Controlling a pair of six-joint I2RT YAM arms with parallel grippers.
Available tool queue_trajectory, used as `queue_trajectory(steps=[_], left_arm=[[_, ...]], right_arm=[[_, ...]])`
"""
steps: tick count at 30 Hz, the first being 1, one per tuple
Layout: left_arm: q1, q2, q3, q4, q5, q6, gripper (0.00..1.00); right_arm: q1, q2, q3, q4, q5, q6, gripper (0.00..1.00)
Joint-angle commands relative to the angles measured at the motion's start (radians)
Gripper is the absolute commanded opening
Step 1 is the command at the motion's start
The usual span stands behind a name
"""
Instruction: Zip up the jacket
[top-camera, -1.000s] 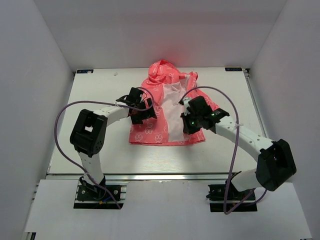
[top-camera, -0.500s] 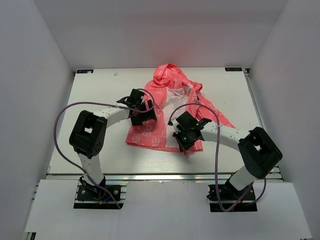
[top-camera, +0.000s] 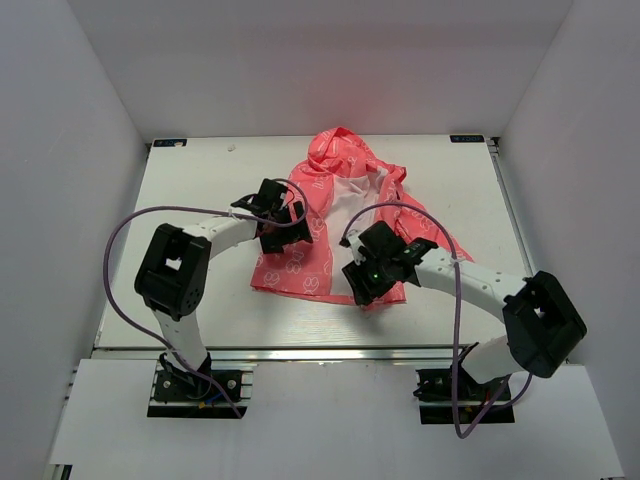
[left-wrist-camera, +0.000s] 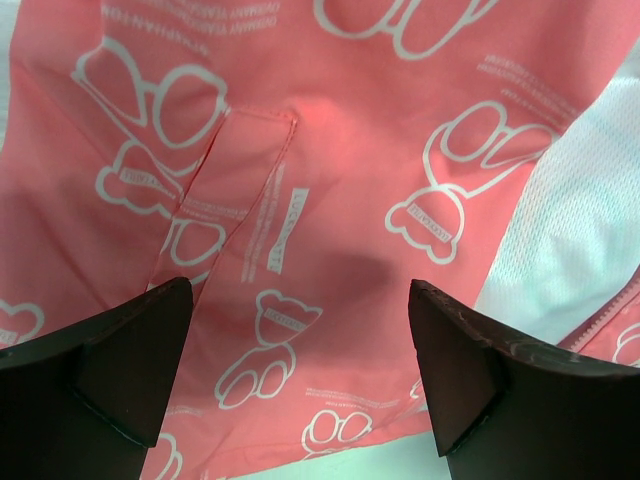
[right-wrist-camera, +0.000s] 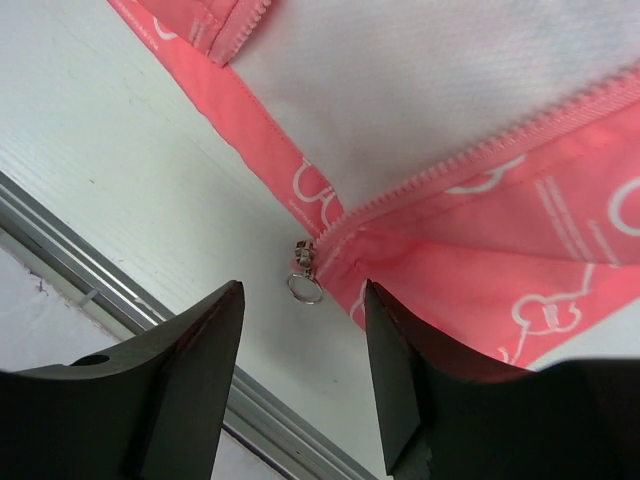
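You have the jacket (top-camera: 300, 262) lying flat mid-bench (top-camera: 190, 170), hood (top-camera: 335, 150) toward the far edge and hem toward the near one. It is coral pink with white bear prints and lettering. The front lies open, and white mesh lining (top-camera: 345, 205) shows between the panels. The zipper slider (right-wrist-camera: 304, 258) sits at a bottom corner of the hem, its small ring (right-wrist-camera: 305, 289) on the bare bench top. Your right claw (right-wrist-camera: 300, 370) hovers close over it, fingers apart and holding nothing. Your left claw (left-wrist-camera: 300, 365) is spread wide over the panel on its own side, also empty.
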Motion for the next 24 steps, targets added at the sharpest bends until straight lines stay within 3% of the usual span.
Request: queue_trajectory(steps=[1,5,18,22,24], left_arm=[[-0.009,-0.076,-0.008,-0.013,0.005,0.010,0.98],[-0.012,-0.083,-0.017,-0.010,0.016,0.013,0.98],[-0.031,-0.100,-0.014,-0.036,0.019,0.021,0.98],[-0.034,-0.105,-0.003,-0.050,0.010,0.032,0.98],[-0.037,-0.102,0.014,-0.068,0.004,0.038,0.98]], right_arm=[[0.005,-0.036,0.002,-0.031,0.059,0.030,0.58],[0.005,-0.026,-0.004,-0.013,0.169,0.083,0.60],[0.007,0.085,-0.099,0.139,0.175,0.241,0.56],[0.010,0.096,-0.146,0.191,0.188,0.283,0.51],[0.014,0.105,-0.156,0.203,0.221,0.300,0.42]])
